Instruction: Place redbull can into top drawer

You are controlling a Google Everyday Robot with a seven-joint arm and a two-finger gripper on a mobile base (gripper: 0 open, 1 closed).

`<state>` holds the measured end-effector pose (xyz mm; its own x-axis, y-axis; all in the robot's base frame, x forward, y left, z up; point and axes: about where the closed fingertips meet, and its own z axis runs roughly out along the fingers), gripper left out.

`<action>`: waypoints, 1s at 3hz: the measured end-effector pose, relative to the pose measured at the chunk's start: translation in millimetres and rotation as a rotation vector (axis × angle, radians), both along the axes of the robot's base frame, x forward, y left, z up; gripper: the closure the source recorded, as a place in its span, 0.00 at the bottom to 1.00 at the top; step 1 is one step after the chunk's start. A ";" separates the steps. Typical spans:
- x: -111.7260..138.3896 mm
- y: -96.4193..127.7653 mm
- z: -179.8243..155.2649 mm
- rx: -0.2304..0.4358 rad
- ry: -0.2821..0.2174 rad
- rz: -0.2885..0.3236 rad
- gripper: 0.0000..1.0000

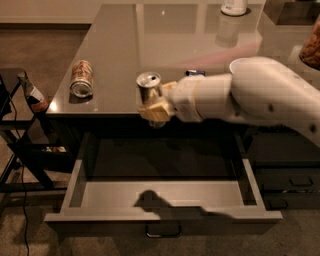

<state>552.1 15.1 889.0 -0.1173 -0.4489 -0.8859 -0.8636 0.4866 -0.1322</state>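
Dark bench [125, 50] edge: my claw [154, 106] grips the redbull can [149, 84]. I see the top drawer [160, 216] open below.

You see only the top, upper wall and bottom end of the redbull can [149, 84]. Its middle is hidden behind the tan fingers [155, 112] of the gripper [158, 102], which clasps it at the front edge of the table [115, 45]. The arm [260, 95] runs off the right edge and covers most of a small blue thing [195, 73]. A white container [234, 6] is cut off at the top, and you cannot tell what the brown thing [312, 47] at the right edge is.
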 end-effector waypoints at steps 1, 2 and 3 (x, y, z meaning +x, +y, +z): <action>-9.4 -17.7 3.5 0.020 -0.008 -0.040 1.00; -9.1 -18.7 2.9 0.018 -0.008 -0.042 1.00; -27.5 -22.3 -32.0 0.039 0.049 -0.081 1.00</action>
